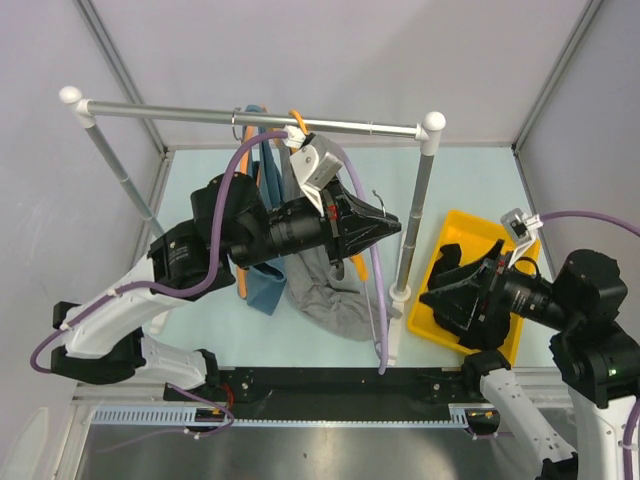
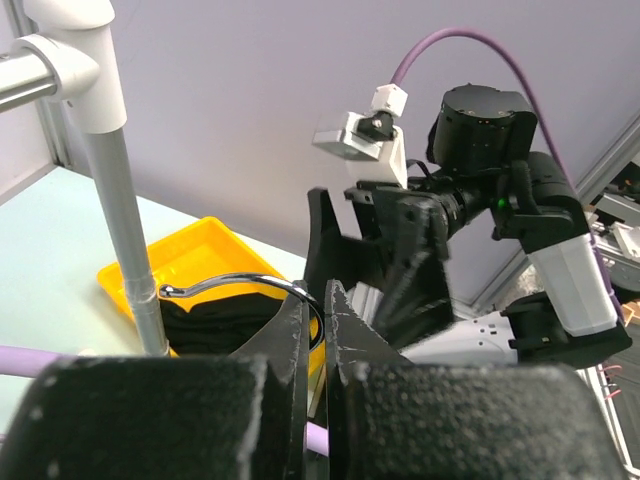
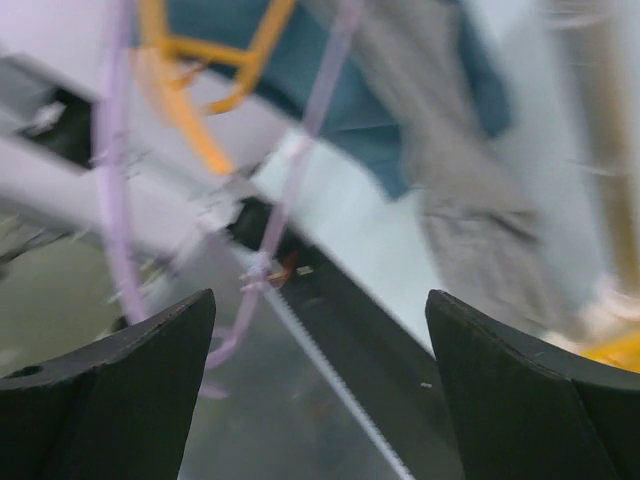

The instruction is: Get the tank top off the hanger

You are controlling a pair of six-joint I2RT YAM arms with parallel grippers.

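— Two grippers to check: how do the jaws stand, and where is the tank top?

— Start with your left wrist view. You see the left gripper point(image 2: 318, 300) with its jaws together, clamped on the wire hook of the hanger point(image 2: 240, 281). In your top view it sits just left of the rack's right post point(image 1: 420, 190). Its arm crosses a grey garment point(image 1: 325, 290) and a blue garment point(image 1: 265, 285), both hanging from the rod point(image 1: 200, 112). An orange hanger point(image 1: 297, 120) also hangs on that rod.

— And the right side?

— You see the right gripper point(image 3: 320, 300) with its jaws wide apart and nothing between them. In your top view it hangs over the near left part of the yellow tray point(image 1: 470, 222), right of the post.

— The tank top?

— You find the tank top point(image 2: 205, 315) as a black heap inside the tray, off the hanger. Whether it touches the right gripper, you cannot tell from these views.
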